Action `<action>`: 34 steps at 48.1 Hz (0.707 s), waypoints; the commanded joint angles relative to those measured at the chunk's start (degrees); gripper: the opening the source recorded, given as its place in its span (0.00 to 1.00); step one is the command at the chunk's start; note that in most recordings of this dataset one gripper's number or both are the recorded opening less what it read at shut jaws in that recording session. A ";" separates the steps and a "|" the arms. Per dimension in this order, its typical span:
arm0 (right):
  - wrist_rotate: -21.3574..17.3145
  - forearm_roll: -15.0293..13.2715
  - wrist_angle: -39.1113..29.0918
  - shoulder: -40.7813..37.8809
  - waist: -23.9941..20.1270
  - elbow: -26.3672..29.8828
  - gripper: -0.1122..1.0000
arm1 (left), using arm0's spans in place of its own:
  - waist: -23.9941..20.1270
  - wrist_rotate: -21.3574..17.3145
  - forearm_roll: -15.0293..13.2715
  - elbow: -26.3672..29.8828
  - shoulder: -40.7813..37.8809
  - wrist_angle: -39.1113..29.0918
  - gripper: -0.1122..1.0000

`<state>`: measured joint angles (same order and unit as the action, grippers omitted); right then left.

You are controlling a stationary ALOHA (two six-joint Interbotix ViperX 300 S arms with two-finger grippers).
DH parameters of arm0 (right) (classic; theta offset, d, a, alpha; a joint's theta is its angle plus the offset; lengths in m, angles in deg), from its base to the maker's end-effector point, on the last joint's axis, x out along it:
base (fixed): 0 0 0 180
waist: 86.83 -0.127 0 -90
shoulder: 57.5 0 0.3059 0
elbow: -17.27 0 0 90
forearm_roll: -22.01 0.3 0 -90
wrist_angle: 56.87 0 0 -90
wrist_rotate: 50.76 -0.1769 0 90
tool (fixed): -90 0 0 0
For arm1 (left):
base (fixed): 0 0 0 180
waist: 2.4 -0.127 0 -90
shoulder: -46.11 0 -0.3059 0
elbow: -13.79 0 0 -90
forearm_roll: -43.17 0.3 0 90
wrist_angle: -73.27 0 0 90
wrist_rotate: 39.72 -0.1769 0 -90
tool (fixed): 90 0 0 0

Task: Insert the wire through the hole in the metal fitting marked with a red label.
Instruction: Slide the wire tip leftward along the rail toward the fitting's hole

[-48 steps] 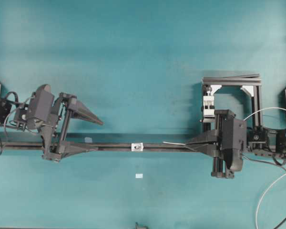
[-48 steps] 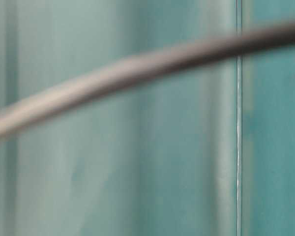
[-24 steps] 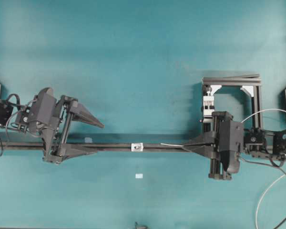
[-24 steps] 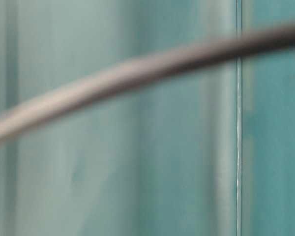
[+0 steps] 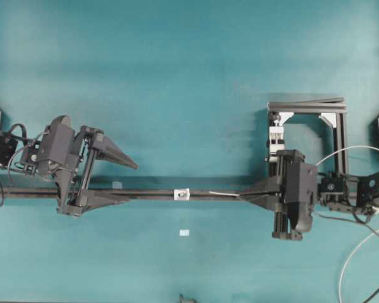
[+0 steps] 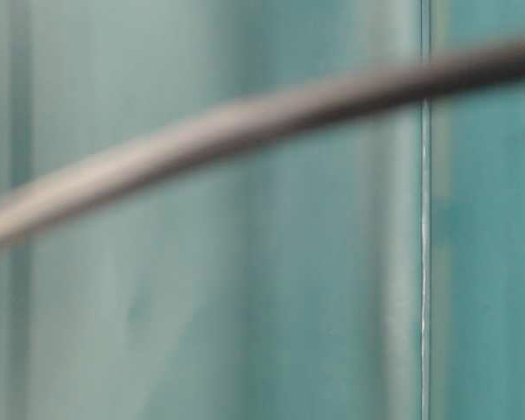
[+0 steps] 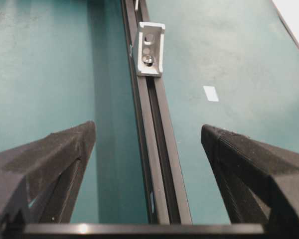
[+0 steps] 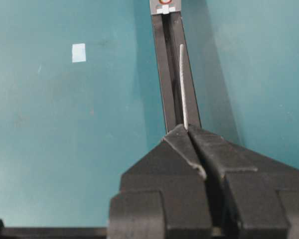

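The metal fitting (image 5: 182,194) is a tiny silvery block on the black rail (image 5: 151,192), with the hole as its dark centre. The left wrist view shows the metal fitting (image 7: 150,49) ahead on the rail. My right gripper (image 5: 242,195) is shut on the wire (image 5: 224,193), which points left along the rail; its tip stops short of the fitting. In the right wrist view the wire (image 8: 183,84) sticks out of the right gripper (image 8: 187,130) towards the fitting (image 8: 165,6) at the top edge. My left gripper (image 5: 132,182) straddles the rail, open and holding nothing.
A black aluminium frame (image 5: 306,106) with a white clamp block (image 5: 276,140) stands behind the right arm. White cables (image 5: 357,149) loop at the right edge. A small white tape patch (image 5: 184,233) lies in front of the rail. The table-level view shows only a blurred cable (image 6: 245,122).
The right gripper has slid left along the rail with the wire, bringing its tip closer to the fitting. The left gripper shifted slightly, then stayed still and open.
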<state>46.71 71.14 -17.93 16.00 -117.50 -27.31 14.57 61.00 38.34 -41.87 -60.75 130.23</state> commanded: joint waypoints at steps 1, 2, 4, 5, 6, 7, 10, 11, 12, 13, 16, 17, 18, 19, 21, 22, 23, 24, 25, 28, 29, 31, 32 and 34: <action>0.09 -0.09 0.44 0.35 -0.35 0.97 0.09 | 0.26 -0.09 0.09 0.44 0.53 0.53 0.62; 0.09 -0.09 0.44 0.26 -0.44 0.97 0.09 | 0.26 -0.09 0.09 0.44 0.53 0.53 0.62; 0.09 -0.09 0.44 0.26 -0.35 1.14 0.09 | 0.26 -0.09 0.00 0.44 0.53 0.53 0.62; 0.09 -0.09 0.44 0.18 -0.44 1.14 0.09 | 0.26 -0.09 0.09 0.53 0.53 0.53 0.62; 0.09 -0.09 0.44 0.18 -0.35 1.23 0.09 | 0.26 -0.09 0.09 0.62 0.53 0.53 0.62; 0.18 -0.09 0.44 0.18 -0.44 1.23 0.09 | 0.26 -0.09 0.09 0.62 0.53 0.53 0.62; 0.18 -0.09 0.62 0.09 -0.44 1.32 0.09 | 0.26 -0.18 0.18 0.70 0.53 0.44 0.62; 0.26 -0.09 0.70 0.09 -0.35 1.41 0.09 | 0.26 -0.18 0.18 0.79 0.53 0.53 0.62; 0.26 -0.09 0.70 0.09 -0.35 1.49 0.09 | 0.26 -0.18 0.18 0.79 0.53 0.44 0.62; 0.26 -0.18 0.88 0.00 -0.35 1.49 0.09 | 0.26 -0.18 0.18 0.79 0.53 0.44 0.62; 0.35 -0.18 1.32 -0.09 -0.44 1.58 0.09 | 0.26 -0.18 0.18 0.88 0.53 0.53 0.62; 0.35 -0.18 1.49 -0.18 -0.44 1.58 0.09 | 0.26 -0.18 0.18 0.88 0.53 0.44 0.62; 0.35 -0.18 1.67 -0.18 -0.35 1.58 0.09 | 0.26 -0.18 0.18 0.88 0.53 0.44 0.62; 0.35 -0.18 1.85 -0.26 -0.44 1.58 0.09 | 0.26 -0.18 0.18 0.88 0.53 0.53 0.62; 0.35 -0.18 2.02 -0.44 -0.44 1.67 0.09 | 0.26 -0.18 0.18 0.88 0.53 0.44 0.62; 0.35 -0.18 2.11 -0.53 -0.44 1.76 0.09 | 0.26 -0.18 0.18 0.88 0.53 0.53 0.62; 0.35 -0.18 2.20 -0.62 -0.44 1.85 0.09 | 0.26 -0.18 0.18 0.88 0.53 0.44 0.62; 0.35 -0.26 2.20 -0.70 -0.44 1.93 0.09 | 0.26 -0.18 0.18 0.97 0.53 0.53 0.62; 0.35 -0.18 2.37 -0.79 -0.44 1.93 0.09 | 0.26 -0.18 0.18 0.97 0.53 0.44 0.62; 0.35 -0.26 2.46 -1.14 -0.44 2.20 0.09 | 0.26 -0.18 0.18 1.05 0.53 0.44 0.62; 0.35 -0.26 2.46 -1.23 -0.35 2.20 0.09 | 0.26 -0.18 0.18 1.05 0.53 0.53 0.62; 0.44 -0.26 2.64 -1.49 -0.35 2.37 0.09 | 0.26 -0.18 0.26 1.14 0.53 0.44 0.62; 0.44 -0.26 2.72 -1.58 -0.35 2.46 0.09 | 0.26 -0.18 0.26 1.05 0.53 0.44 0.62; 0.44 -0.26 2.99 -1.76 -0.44 2.64 0.09 | 0.26 -0.18 0.26 1.05 0.53 0.44 0.63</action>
<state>47.06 71.05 -15.82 13.89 -117.50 -25.73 14.57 60.92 38.43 -41.34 -60.75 130.23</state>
